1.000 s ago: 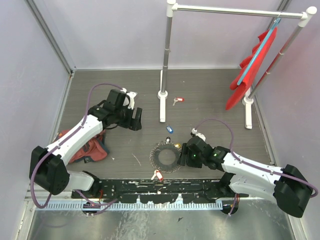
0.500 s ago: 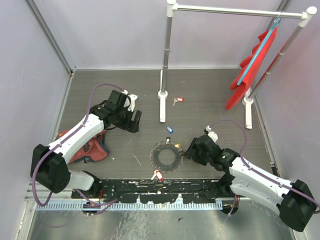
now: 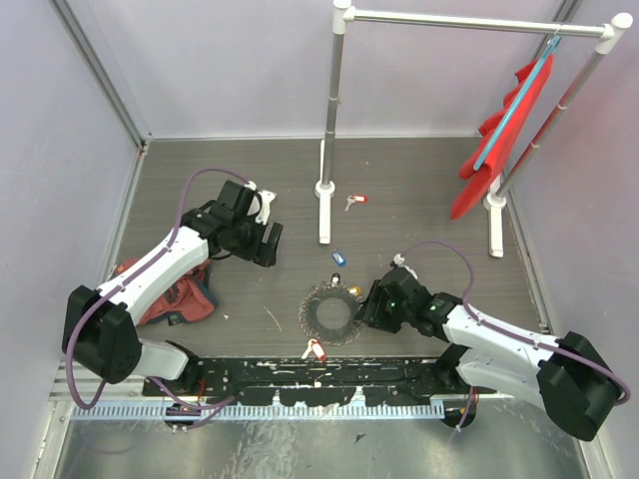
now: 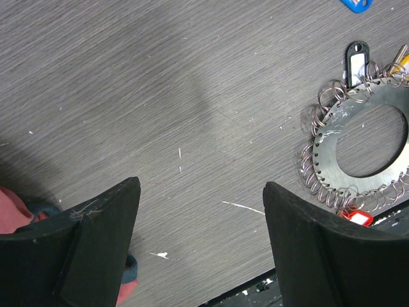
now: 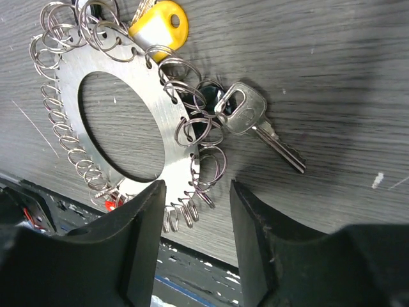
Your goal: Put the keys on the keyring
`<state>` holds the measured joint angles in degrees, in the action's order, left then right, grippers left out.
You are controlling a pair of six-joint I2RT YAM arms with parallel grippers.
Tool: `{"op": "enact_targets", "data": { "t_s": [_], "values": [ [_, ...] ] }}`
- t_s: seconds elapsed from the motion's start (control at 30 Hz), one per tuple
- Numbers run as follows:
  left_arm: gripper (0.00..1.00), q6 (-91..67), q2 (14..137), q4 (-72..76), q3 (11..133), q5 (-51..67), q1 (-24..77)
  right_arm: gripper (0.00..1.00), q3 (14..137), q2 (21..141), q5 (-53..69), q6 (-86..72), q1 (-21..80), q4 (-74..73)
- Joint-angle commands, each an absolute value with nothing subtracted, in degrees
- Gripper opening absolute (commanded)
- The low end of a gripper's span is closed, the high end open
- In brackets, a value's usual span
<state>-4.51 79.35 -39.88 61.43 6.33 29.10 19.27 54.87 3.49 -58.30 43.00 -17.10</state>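
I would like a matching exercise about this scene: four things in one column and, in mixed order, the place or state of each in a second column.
Column A
1 blue key
2 silver key
3 red cloth
4 left gripper

Column B
a hanging on the rack
b open above the table
c at the edge of the keyring, before the right gripper
d alone, between rack and keyring

Pairs: 1-d, 2-c, 3-a, 4-b

This is a robot test cell, lab-style: plain pale panel walls [image 3: 250,70] box in a grey wood-grain worktop [image 3: 419,180]. White-and-black left arm [image 3: 150,267] and right arm [image 3: 499,339] sit bolted to a black mounting rail [image 3: 379,371] at the near edge, white tube rack [image 3: 332,120] behind.
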Motion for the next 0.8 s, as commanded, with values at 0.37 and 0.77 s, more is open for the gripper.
{"op": "enact_targets", "data": {
  "t_s": [0.37, 0.77],
  "values": [
    [0.84, -3.53, 79.24, -40.33, 63.2, 5.82, 29.28, 0.1, 23.22, 58.48, -2.35, -49.39, 42.93, -20.63],
    [0.84, -3.17, 78.97, -40.46, 63.12, 5.54, 29.33, 0.1, 31.27, 65.32, -11.78, -36.66, 42.27, -25.08]
  ]
}}
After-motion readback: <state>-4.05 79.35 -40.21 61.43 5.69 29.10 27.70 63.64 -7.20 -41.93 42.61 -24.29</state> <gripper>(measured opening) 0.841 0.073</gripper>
